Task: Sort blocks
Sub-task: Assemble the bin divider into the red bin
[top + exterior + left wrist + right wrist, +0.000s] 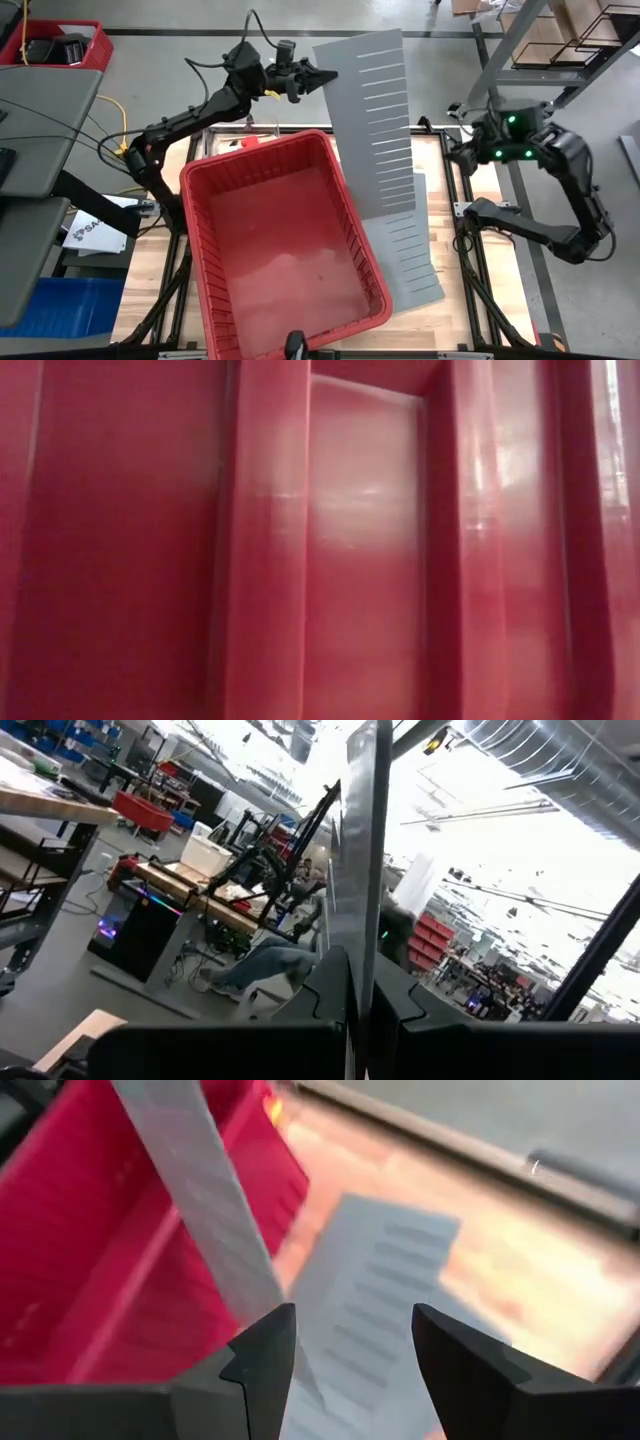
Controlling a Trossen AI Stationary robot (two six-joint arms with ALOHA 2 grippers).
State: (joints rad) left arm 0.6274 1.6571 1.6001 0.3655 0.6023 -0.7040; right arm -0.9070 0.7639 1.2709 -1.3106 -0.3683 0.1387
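My left gripper [318,74], arm stretched over the table's far edge, is clamped on a raised grey divider sheet [372,120]. My right gripper [350,1342] hangs spread and empty above a second sheet [408,250]. I see no blocks, perhaps hidden by the red bin [282,245].

The bin [280,250] takes up the lower centre of the high view, resting on the table [455,290] and skewed against the table's edges. Right of the bin, a divider sheet [410,255] lies flat on the table, its left edge just beside the bin's right wall. A second divider sheet [370,120] stands above it in the upper centre of the frame, overlapping the flat sheet's upper part. The left gripper [318,74] meets this sheet's upper left edge. The right gripper [462,130] sits at the right, beyond both sheets and apart from them.
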